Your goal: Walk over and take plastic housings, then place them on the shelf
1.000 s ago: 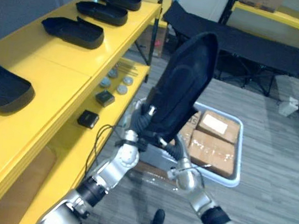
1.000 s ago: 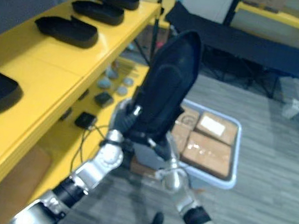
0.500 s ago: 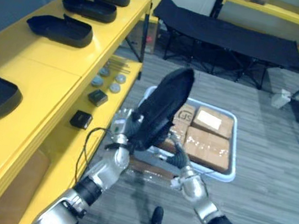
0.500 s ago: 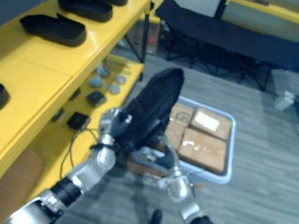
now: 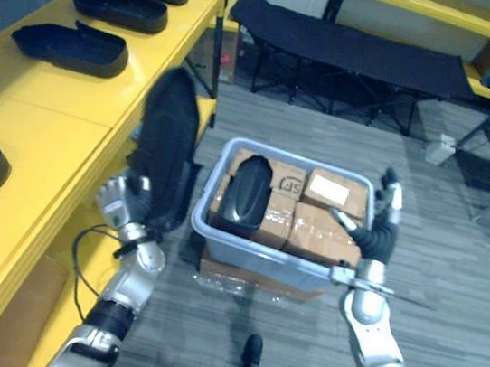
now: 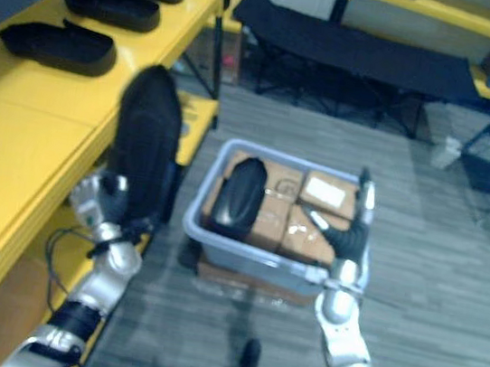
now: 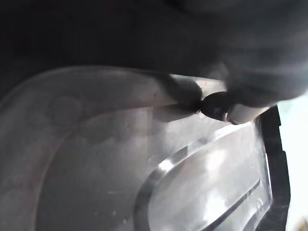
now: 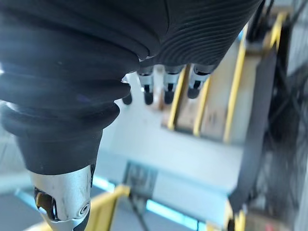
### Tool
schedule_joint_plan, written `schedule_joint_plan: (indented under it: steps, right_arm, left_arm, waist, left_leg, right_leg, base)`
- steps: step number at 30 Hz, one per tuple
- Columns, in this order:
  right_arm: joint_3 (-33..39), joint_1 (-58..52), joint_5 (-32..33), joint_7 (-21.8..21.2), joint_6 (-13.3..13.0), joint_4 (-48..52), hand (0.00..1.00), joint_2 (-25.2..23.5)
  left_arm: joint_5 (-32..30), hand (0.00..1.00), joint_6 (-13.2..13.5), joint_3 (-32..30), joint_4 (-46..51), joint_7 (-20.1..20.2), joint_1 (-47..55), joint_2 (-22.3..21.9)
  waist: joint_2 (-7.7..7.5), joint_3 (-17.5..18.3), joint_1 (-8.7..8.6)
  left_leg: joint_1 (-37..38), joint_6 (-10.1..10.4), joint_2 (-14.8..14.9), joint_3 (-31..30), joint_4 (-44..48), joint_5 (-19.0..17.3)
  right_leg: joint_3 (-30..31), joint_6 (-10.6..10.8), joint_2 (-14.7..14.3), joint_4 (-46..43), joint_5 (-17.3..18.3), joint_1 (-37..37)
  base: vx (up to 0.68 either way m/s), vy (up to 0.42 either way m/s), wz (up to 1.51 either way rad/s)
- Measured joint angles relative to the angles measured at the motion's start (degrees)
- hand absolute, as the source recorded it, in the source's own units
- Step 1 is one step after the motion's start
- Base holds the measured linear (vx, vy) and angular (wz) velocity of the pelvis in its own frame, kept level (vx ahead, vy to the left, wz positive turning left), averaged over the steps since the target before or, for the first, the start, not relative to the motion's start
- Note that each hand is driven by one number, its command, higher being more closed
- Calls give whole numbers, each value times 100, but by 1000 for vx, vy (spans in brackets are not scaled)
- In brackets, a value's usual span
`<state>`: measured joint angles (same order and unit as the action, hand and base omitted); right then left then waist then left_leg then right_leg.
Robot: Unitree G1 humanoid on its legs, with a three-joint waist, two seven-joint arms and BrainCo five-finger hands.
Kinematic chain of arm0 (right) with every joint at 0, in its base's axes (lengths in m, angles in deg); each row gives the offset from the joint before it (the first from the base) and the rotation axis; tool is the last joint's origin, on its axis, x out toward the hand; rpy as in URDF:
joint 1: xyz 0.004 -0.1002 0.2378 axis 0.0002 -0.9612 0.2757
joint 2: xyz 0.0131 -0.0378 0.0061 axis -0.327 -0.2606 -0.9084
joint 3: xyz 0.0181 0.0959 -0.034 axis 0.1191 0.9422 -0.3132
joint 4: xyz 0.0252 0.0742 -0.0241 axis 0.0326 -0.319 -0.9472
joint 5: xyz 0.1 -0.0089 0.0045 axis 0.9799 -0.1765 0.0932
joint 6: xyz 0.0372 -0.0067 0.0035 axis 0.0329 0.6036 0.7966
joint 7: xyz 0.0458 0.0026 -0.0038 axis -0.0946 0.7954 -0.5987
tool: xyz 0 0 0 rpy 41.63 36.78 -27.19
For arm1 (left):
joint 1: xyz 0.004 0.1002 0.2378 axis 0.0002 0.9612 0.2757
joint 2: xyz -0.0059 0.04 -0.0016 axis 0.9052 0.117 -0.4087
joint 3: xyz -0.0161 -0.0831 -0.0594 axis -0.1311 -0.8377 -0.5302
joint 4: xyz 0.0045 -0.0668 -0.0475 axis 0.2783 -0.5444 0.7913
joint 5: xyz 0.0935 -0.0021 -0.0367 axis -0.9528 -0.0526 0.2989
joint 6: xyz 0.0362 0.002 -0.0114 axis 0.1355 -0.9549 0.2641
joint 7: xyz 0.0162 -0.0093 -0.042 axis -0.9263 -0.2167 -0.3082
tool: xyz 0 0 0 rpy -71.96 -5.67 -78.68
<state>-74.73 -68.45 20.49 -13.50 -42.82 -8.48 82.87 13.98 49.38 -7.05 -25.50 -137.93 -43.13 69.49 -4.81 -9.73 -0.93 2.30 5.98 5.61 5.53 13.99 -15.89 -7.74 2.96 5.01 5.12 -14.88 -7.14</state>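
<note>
Left eye view: the left hand (image 5: pixel 122 204) grips a black plastic housing (image 5: pixel 167 145) by its lower end and holds it upright beside the yellow shelf (image 5: pixel 66 94). The right hand (image 5: pixel 377 231) is open, fingers straight up, over a grey bin (image 5: pixel 254 250). In the bin a second housing (image 5: pixel 247 195) lies on cardboard boxes (image 5: pixel 330 195). More housings (image 5: pixel 68 44) sit on the shelf's top.

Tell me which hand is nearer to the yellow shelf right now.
Left. The left hand is beside the yellow shelf's front edge, gripping a black housing upright. The right hand is open at the far side of the grey bin, away from the shelf.
</note>
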Motion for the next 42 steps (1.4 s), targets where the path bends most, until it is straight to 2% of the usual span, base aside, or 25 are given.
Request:
schedule_joint_plan:
  steps: [3, 4, 6, 7, 9, 12, 15, 19, 23, 24, 25, 28, 29, 31, 33, 34, 35, 36, 37, 38, 40, 42]
  right_arm:
    - [306, -334, 304, -148, 2, 107, 0, -66]
    - [508, -516, 492, -287, 15, 112, 0, -139]
    - [640, -649, 676, -470, 58, 112, 0, -223]
    - [807, -796, 1021, -754, 141, 112, 0, -391]
    - [932, -924, 1223, -886, 140, 112, 0, -581]
    - [1137, -1012, 1687, -1303, 75, 111, 0, -898]
    - [1178, -1003, 1930, -1714, -117, 110, 0, -968]
    - [837, -803, 1963, -1909, -173, 108, 0, -1014]
    - [279, -253, 1965, -2045, -172, -128, 0, -1018]
    - [128, -43, 1979, -2087, -166, -276, 0, -1016]
    - [69, 62, 2002, -2134, -163, -369, 0, -1014]
    - [-338, 516, 2021, -2179, -91, -815, 0, -1004]
    - [-399, 552, 2021, -2195, -45, -841, 0, -1004]
    - [-712, 646, 2018, -2270, 34, -1055, 0, -1027]
    - [-807, 676, 2018, -2271, 129, -1188, 0, -1039]
    - [-867, 691, 2018, -2275, 175, -1308, 0, -1076]
    - [-887, 680, 2018, -2273, 192, -1344, 0, -1097]
    - [-905, 670, 2010, -2262, 223, -1361, 0, -1100]
    - [-911, 668, 2003, -2248, 225, -1370, 0, -1093]
    - [-909, 664, 1978, -2218, 226, -1398, 0, -1057]
    - [-903, 662, 1881, -2099, 233, -1461, 0, -1092]
    - [-876, 671, 1725, -2002, 243, -1486, 0, -1122]
  left_arm:
    - [528, 100, 472, -451, 212, -102, 186, -1]
    - [914, 100, 761, -577, 557, -37, 394, -21]
    - [1240, 100, 1032, -675, 966, 96, 631, -87]
    - [1524, 100, 1350, -755, 1665, 349, 977, -303]
    - [1707, 100, 1605, -765, 2406, 589, 1343, -533]
    - [1721, 100, 2014, -693, 3352, 1098, 1915, -857]
    - [1929, 100, 2083, -764, 3625, 1403, 2055, -934]
    - [1926, 100, 2103, -1104, 4079, 1611, 2285, -943]
    - [1898, 100, 2102, -1779, 4561, 1641, 2720, -944]
    - [1897, 100, 2101, -1995, 4620, 1655, 2855, -948]
    - [1899, 100, 2101, -2090, 4643, 1658, 2931, -949]
    - [1911, 100, 2101, -2567, 4727, 1702, 3363, -1033]
    - [1911, 100, 2102, -2636, 4752, 1726, 3427, -1072]
    - [1917, 100, 2123, -2892, 4855, 1820, 3769, -1257]
    - [1923, 100, 2135, -2961, 4855, 1861, 3914, -1315]
    - [1929, 100, 2170, -3012, 4873, 1889, 4040, -1373]
    - [1931, 100, 2194, -3029, 4876, 1912, 4089, -1403]
    - [1942, 100, 2250, -3067, 4877, 1998, 4158, -1412]
    - [1944, 100, 2281, -3106, 4880, 2054, 4188, -1409]
    - [2091, 100, 2334, -3161, 4896, 2194, 4291, -1412]
    - [2325, 100, 2392, -3241, 4968, 2375, 4419, -1416]
    - [2400, 100, 2467, -3351, 5036, 2632, 4499, -1442]
  waist:
    - [25, -10, -6]
    - [38, -14, -14]
    - [49, -19, -15]
    - [62, -24, -9]
    - [94, -41, 5]
    - [269, -24, 34]
    - [455, 73, 74]
    - [517, 106, 223]
    - [553, 153, 655]
    - [573, 175, 814]
    - [588, 191, 874]
    - [677, 287, 1246]
    - [684, 291, 1297]
    - [655, 462, 1491]
    - [624, 494, 1620]
    - [574, 527, 1661]
    - [552, 547, 1662]
    - [504, 556, 1611]
    - [474, 572, 1598]
    - [441, 594, 1610]
    - [408, 573, 1753]
    - [331, 606, 1775]
  left_leg:
    - [65, -1, 1, 24, -52, 1]
    - [65, -1, -1, 23, -60, 1]
    - [62, -1, -3, 24, -53, 1]
    - [59, -2, -2, 23, -51, 0]
    - [61, -2, -2, 15, -51, 0]
    - [71, -4, -4, -30, -45, -2]
    - [72, -5, -9, -182, -41, -1]
    - [52, 19, 27, -495, -49, 34]
    - [-46, 35, 34, -1028, -136, 168]
    - [-43, 45, 17, -1202, -216, 237]
    - [-45, 47, 8, -1290, -252, 263]
    - [-55, 23, -95, -1754, -410, 402]
    - [-59, 12, -124, -1833, -427, 421]
    - [-242, -47, -299, -2250, -465, 543]
    - [-249, -79, -386, -2396, -542, 630]
    - [-284, -136, -465, -2412, -607, 717]
    - [-365, -190, -466, -2351, -607, 729]
    - [-501, -317, -325, -1853, -609, 787]
    - [-566, -324, -272, -1620, -614, 845]
    - [-626, -226, -231, -1408, -653, 981]
    - [-666, -156, -312, -1399, -677, 1071]
    - [-814, -82, -416, -1544, -639, 1167]
  right_leg:
    - [16, -7, -8, 0, 6, 18]
    - [16, -9, -5, 0, 8, 19]
    - [5, -9, -8, 0, 10, 19]
    - [-4, -13, -9, -1, 24, 23]
    - [-18, -9, -6, -1, 37, 40]
    - [-104, -13, 8, -1, 67, 88]
    - [-279, -38, 15, 0, 174, 181]
    - [-643, -38, 27, 1, 283, 353]
    - [-1234, -40, 84, 0, 388, 561]
    - [-1409, -28, 95, 0, 392, 630]
    - [-1492, -21, 100, 0, 400, 668]
    - [-1998, 39, 226, -3, 458, 882]
    - [-2102, 54, 256, -4, 470, 932]
    - [-2610, 101, 424, -54, 503, 1062]
    - [-2882, 104, 517, -55, 505, 1177]
    - [-3139, 193, 625, -56, 551, 1308]
    - [-3313, 220, 677, -57, 568, 1369]
    - [-3682, 289, 765, -57, 623, 1533]
    - [-3830, 331, 811, -58, 660, 1606]
    - [-4081, 366, 875, -58, 680, 1719]
    - [-4257, 445, 967, -59, 739, 1860]
    - [-4395, 383, 1021, -91, 810, 1947]
  base:
    - [3, -3, -5]
    - [0, 0, 0]
    - [0, 0, 0]
    - [15, 9, 5]
    - [12, 9, 6]
    - [5, 1, 10]
    - [-1, -10, 22]
    - [-6, -41, 43]
    - [2, -49, 68]
    - [36, -47, 78]
    - [43, -34, 69]
    - [52, 0, 76]
    - [40, 14, 85]
    - [42, 39, 105]
    - [19, 52, 89]
    - [-1, 55, 101]
    - [31, 40, 150]
    - [31, 12, 140]
    - [64, 22, 153]
    - [65, 58, 113]
    - [70, 72, 88]
    - [89, 53, 73]
